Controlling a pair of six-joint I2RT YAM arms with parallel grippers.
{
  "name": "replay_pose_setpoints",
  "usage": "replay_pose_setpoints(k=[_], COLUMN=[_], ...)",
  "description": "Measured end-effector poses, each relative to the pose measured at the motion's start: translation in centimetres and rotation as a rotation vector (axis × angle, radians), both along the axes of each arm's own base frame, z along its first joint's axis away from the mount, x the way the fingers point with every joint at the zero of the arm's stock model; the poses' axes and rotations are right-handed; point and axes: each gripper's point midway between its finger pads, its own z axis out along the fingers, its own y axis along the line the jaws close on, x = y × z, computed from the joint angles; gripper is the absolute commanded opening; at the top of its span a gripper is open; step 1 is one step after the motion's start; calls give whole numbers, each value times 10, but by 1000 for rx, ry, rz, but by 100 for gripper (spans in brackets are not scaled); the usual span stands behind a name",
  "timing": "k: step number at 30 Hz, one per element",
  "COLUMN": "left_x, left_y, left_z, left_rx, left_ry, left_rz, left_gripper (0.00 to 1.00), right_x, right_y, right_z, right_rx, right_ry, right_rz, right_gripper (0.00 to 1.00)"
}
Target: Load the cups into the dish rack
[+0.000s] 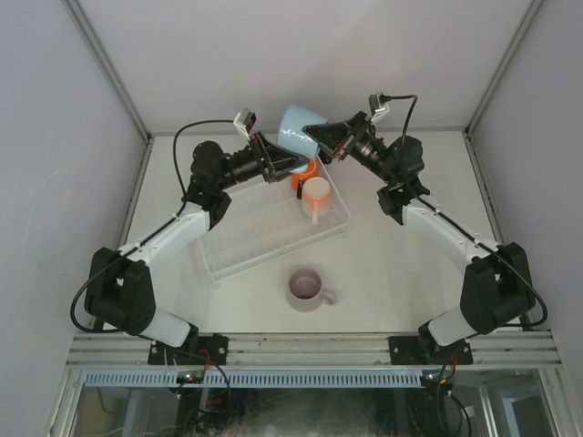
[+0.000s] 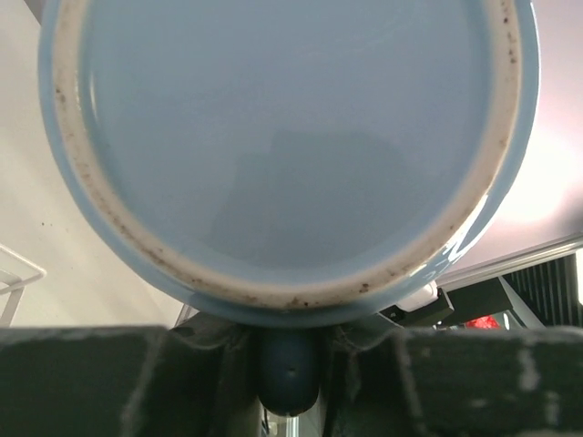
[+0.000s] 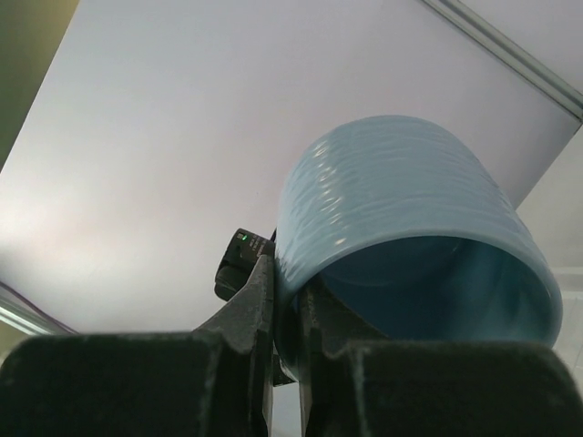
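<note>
The light blue mug (image 1: 299,129) hangs in the air over the far end of the clear dish rack (image 1: 264,238), held between both arms. My left gripper (image 1: 281,160) is shut on its handle (image 2: 287,364); the mug's base (image 2: 291,137) fills the left wrist view. My right gripper (image 1: 321,142) is shut on the mug's wall at the rim (image 3: 290,309), one finger inside and one outside. The orange mug (image 1: 301,176) and the peach-pink mug (image 1: 316,193) sit in the rack's far right corner. The lilac-pink mug (image 1: 308,288) stands upright on the table in front of the rack. The black mug is out of view.
The rack lies slanted across the middle of the white table, with its left slots holding nothing. White enclosure walls stand close behind and to both sides. Both arms reach in towards the back centre.
</note>
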Motion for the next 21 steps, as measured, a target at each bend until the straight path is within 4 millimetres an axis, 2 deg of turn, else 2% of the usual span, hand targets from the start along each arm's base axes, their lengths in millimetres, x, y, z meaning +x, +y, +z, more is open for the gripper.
replay_pose_setpoints(k=[1, 2, 4, 8, 12, 21], left_x=[0, 0, 0, 0, 2, 10], left_y=[0, 0, 0, 0, 2, 19], left_z=[0, 1, 0, 0, -11, -42], left_rx=[-1, -2, -1, -1, 7, 56], left_ry=[1, -2, -3, -4, 16, 55], left_rz=[1, 1, 1, 0, 14, 65], left_gripper=[4, 1, 0, 0, 0, 0], right_x=[0, 0, 0, -1, -5, -7], right_y=[0, 0, 0, 0, 6, 8], right_z=[0, 0, 0, -1, -9, -38], right_rx=[-1, -1, -6, -19, -66, -165], right_ry=[0, -1, -1, -3, -13, 44], right_rz=[-1, -3, -6, -16, -5, -7], right_gripper=[0, 0, 3, 28, 41, 47])
